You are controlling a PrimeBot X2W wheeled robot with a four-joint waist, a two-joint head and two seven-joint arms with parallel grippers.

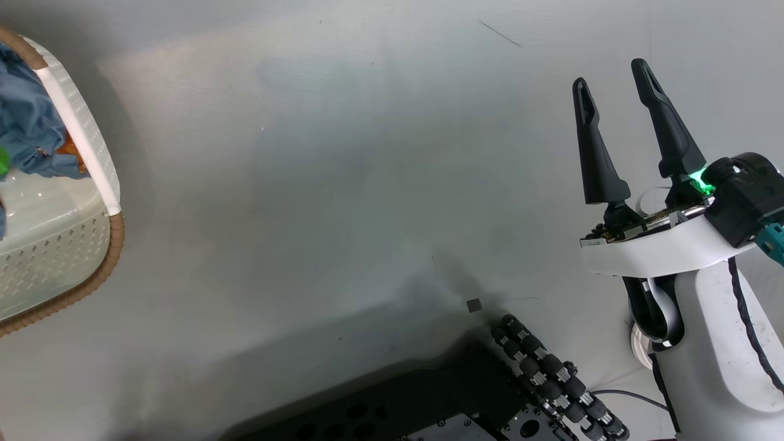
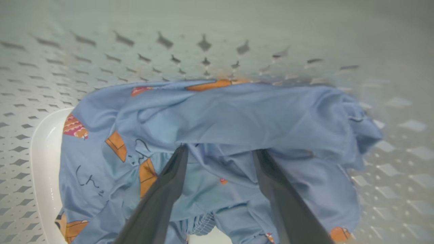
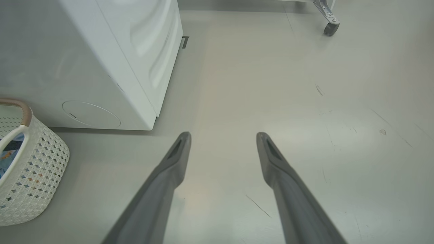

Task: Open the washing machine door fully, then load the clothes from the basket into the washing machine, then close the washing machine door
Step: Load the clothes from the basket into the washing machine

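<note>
From the head: at the left edge, on the grey floor (image 1: 343, 184), the basket (image 1: 92, 159), cream-white and perforated with a brown woven rim, partly cut off by the frame. Inside it, toward the upper part, the clothes (image 1: 27, 131), blue with an orange patch. Lower down in the basket, bare pale plastic. At the right, over bare floor and well apart from the basket, the right gripper (image 1: 610, 73), its two dark fingers spread wide with nothing between them. Along the bottom edge, the robot's black base (image 1: 429, 404).

From the left wrist: deep inside the basket (image 2: 34, 84), perforated walls all round and a strip of smooth white bottom at the left. Across the middle, the clothes (image 2: 237, 115), a rumpled light blue bundle printed with orange-brown and cream figures, covering most of the bottom. Down in the bundle, the left gripper (image 2: 220, 150), fingers spread, tips tucked at a fold, blue cloth between and around them, not pinched together on it.

From the right wrist: the right gripper (image 3: 223, 135) with fingers spread, bare floor between them. At the upper left, the washing machine (image 3: 101, 67), white, one side and a corner, a round cover outline low on one panel. Near it at the lower left, not touching, the basket (image 3: 30, 169), upright, with a slip of blue cloth visible through its handle opening. Far off at the top right, a small caster wheel (image 3: 330, 28).
</note>
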